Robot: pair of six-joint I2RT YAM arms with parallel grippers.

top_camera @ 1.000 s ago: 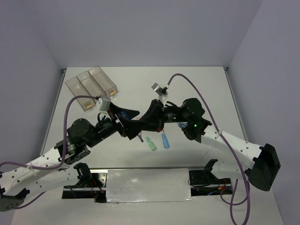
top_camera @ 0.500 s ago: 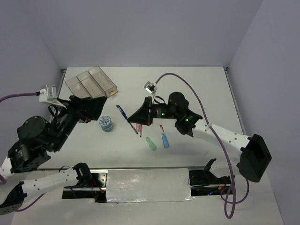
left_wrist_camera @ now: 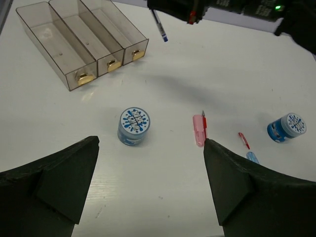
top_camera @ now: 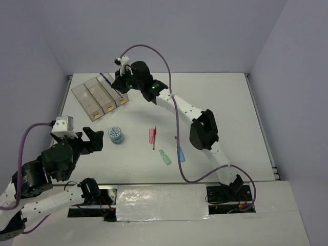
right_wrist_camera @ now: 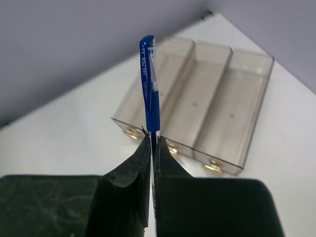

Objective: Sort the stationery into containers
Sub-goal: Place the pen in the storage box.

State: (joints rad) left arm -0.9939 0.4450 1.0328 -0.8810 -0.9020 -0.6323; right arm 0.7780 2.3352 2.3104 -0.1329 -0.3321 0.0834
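Note:
My right gripper [top_camera: 117, 83] is shut on a blue pen [right_wrist_camera: 149, 84] and holds it upright above the near ends of the three joined clear bins [top_camera: 99, 95]; the bins look empty in the right wrist view [right_wrist_camera: 212, 98]. The pen also shows in the left wrist view [left_wrist_camera: 159, 24]. My left gripper [top_camera: 94, 139] is open and empty, raised at the near left, just left of a blue-white lidded jar [left_wrist_camera: 134, 126]. A pink bar [left_wrist_camera: 198, 129] lies beside a red pen [left_wrist_camera: 204, 123]. A second lidded jar [left_wrist_camera: 286, 127] sits further right.
A green bar [top_camera: 164, 157] and a blue bar [top_camera: 181, 154] lie near the table's front edge. A short red pen [left_wrist_camera: 244, 140] lies between the pink bar and the second jar. The right arm's elbow [top_camera: 203, 128] hangs over the table's middle.
My right arm has swung from the table's middle to the far left over the bins, carrying the blue pen. My left arm has pulled back to the near left, uncovering the lidded jar.

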